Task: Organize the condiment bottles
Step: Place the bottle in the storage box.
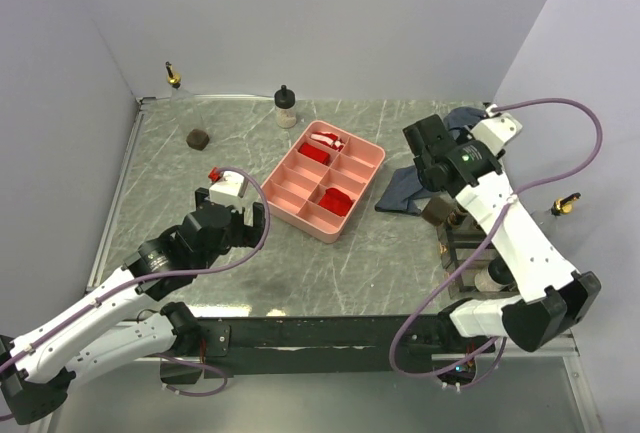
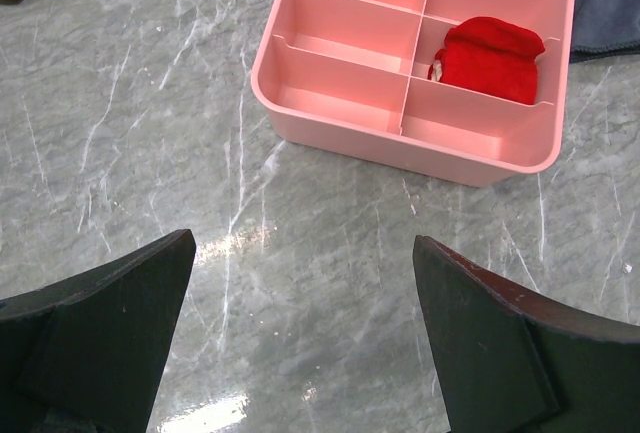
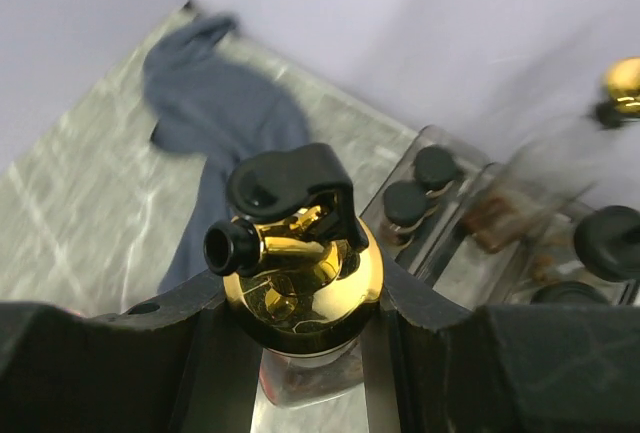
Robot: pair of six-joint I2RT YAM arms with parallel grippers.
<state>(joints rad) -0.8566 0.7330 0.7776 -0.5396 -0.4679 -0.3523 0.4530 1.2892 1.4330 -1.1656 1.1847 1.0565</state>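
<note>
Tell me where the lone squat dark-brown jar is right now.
Top view: the dark-brown jar sits on the table at its far left, left of the black-capped bottle and the pink tray, touching neither.

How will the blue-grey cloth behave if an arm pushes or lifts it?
The crumpled blue-grey fabric cloth is probably floppy: its soft folds suggest it would bunch up, not slide whole. Lifted at one point, it would likely drape. It looks thin, so probably light.
</note>
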